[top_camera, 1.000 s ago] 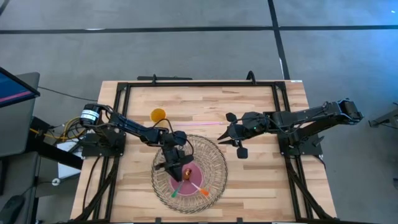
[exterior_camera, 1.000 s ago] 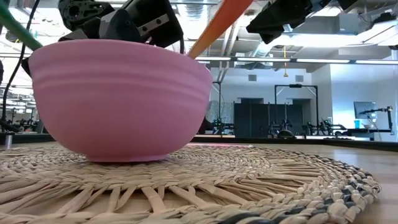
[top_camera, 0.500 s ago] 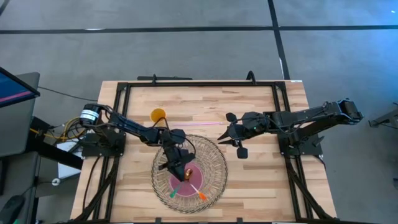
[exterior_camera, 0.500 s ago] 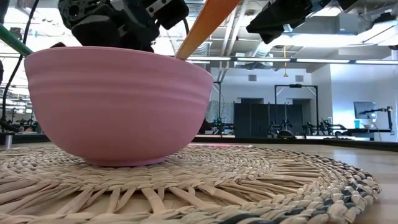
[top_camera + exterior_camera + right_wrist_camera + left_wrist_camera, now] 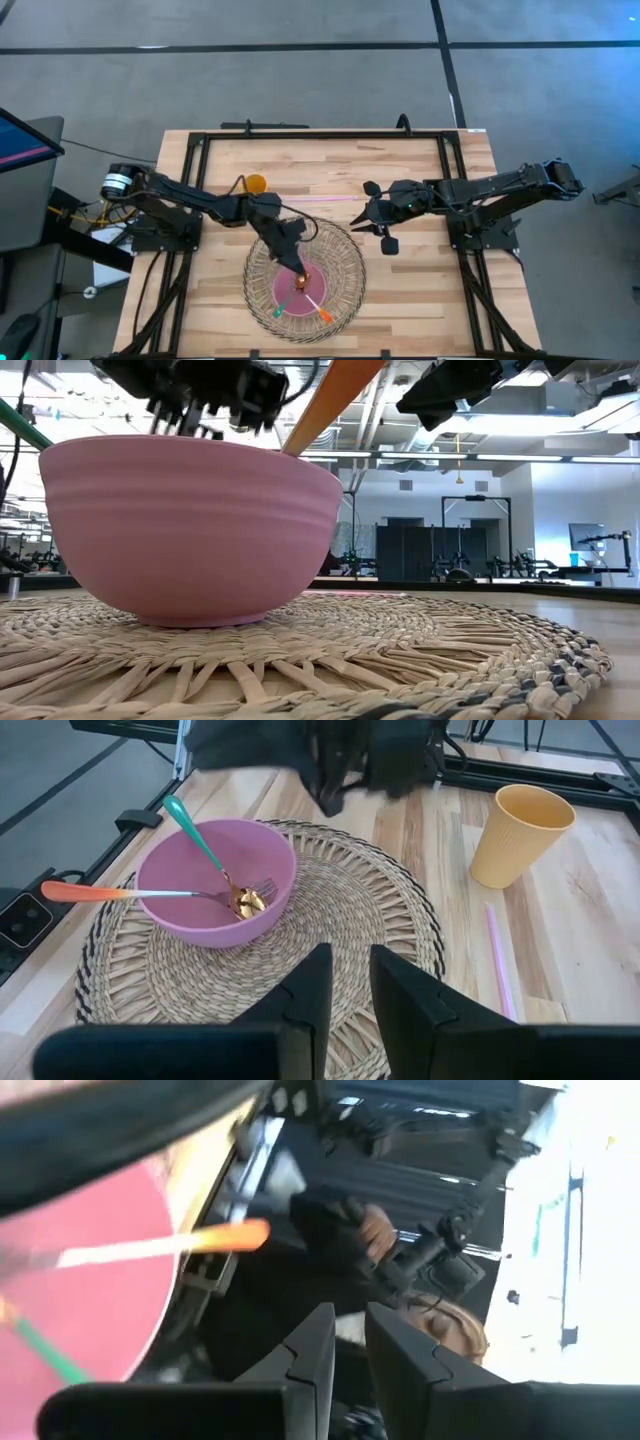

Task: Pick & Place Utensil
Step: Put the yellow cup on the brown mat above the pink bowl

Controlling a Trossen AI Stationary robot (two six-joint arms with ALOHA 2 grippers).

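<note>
A pink bowl point(image 5: 300, 292) stands on a round woven mat point(image 5: 340, 250) near the table's front. An orange-handled fork point(image 5: 120, 894) and a green-handled spoon point(image 5: 200, 845) lie in the bowl, gold heads at its bottom and handles leaning on its rim. My left gripper point(image 5: 297, 258) hovers shut above the bowl's far rim, touching nothing. It also shows above the bowl in the low view point(image 5: 210, 400). My right gripper point(image 5: 358, 226) waits shut right of the mat, pointing at the bowl.
A yellow cup point(image 5: 255, 184) stands beyond the mat, left of the table's middle. A pink straw point(image 5: 330, 198) lies on the wood beyond the mat. Black frame rails point(image 5: 320, 135) run along the table's edges. There is bare wood right of the mat.
My left gripper has risen from low over the bowl and drawn back toward the table's far left. The orange-handled fork has settled a little in the bowl. The bowl and spoon have shifted slightly; the right arm has stayed put.
</note>
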